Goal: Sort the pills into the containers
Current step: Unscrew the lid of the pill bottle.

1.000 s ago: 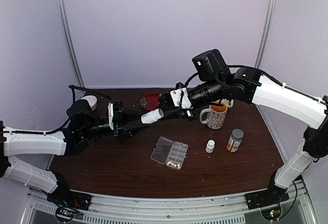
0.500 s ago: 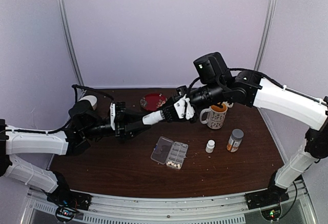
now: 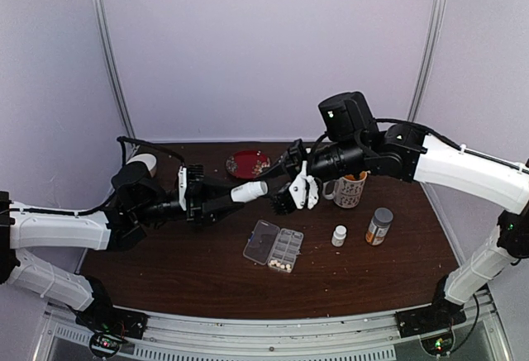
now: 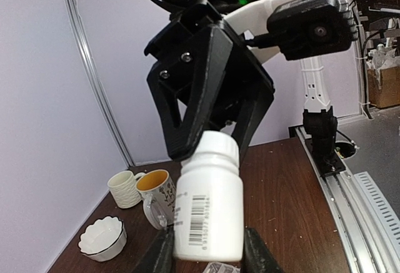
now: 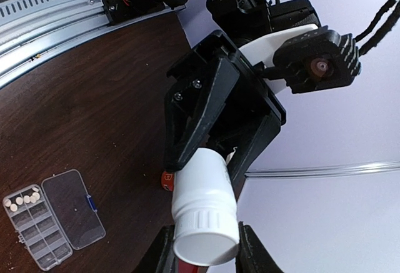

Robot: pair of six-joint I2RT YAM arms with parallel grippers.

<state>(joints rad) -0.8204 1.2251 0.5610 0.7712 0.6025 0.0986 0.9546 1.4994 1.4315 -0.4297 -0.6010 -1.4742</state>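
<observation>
A white pill bottle (image 3: 248,192) hangs level over the table between both arms. My left gripper (image 3: 234,197) is shut on its body; in the left wrist view its fingers (image 4: 161,255) flank the bottle (image 4: 209,210) at the base. My right gripper (image 3: 278,197) is shut on the ribbed cap (image 5: 206,238), which sits between its fingers (image 5: 164,252). Below lies the clear pill box (image 3: 289,242) with its lid open. A few cream pills (image 3: 283,266) fill the cells at one end, also visible as pills (image 5: 22,199) in the right wrist view.
A red dish (image 3: 248,163) sits at the back. A patterned mug (image 3: 351,187) and a white mug (image 3: 366,165) stand at the right. A small white bottle (image 3: 340,235) and a grey-capped orange bottle (image 3: 379,225) stand right of the box. A white bowl (image 3: 145,163) is at the left.
My right wrist has turned on the cap and dropped slightly to the right. The left gripper still holds the bottle in about the same spot.
</observation>
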